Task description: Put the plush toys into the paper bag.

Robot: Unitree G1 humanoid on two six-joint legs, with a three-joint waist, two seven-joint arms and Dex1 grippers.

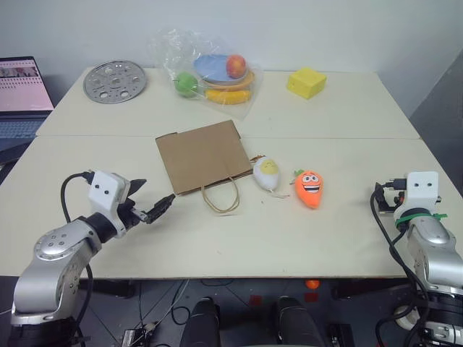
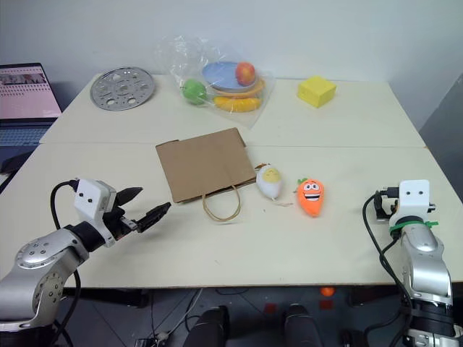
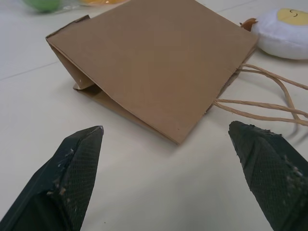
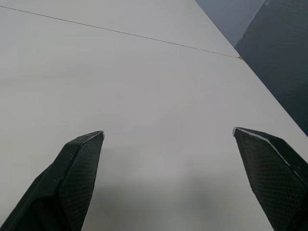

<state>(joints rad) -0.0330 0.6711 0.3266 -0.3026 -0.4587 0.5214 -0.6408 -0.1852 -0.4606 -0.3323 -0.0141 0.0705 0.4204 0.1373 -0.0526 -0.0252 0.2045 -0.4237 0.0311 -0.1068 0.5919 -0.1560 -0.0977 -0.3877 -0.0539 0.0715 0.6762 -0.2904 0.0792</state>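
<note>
Brown kraft paper bag lies flat on its side near the middle of the table, mouth and looped handles facing the near edge, nothing inside as far as I can see. Both plush toys are out on the tabletop: white egg toy just beside the bag's mouth corner, toward the right edge, and orange carrot toy just beside the egg, further right. So nothing is done yet, both toys are left to bag. Left gripper hovers over the near-left part of the table, fingers spread wide and empty, aimed at the bag's left side. Right gripper sits at the near-right edge, fingers also spread with nothing between them, bare table ahead, well apart from the carrot. My read: the bag probably needs opening or propping first, since it lies collapsed; then two picks. Clutter by the far edge is not part of the job: clear plastic bag of fruit, yellow foam block, metal disc at the far-left corner.
</note>
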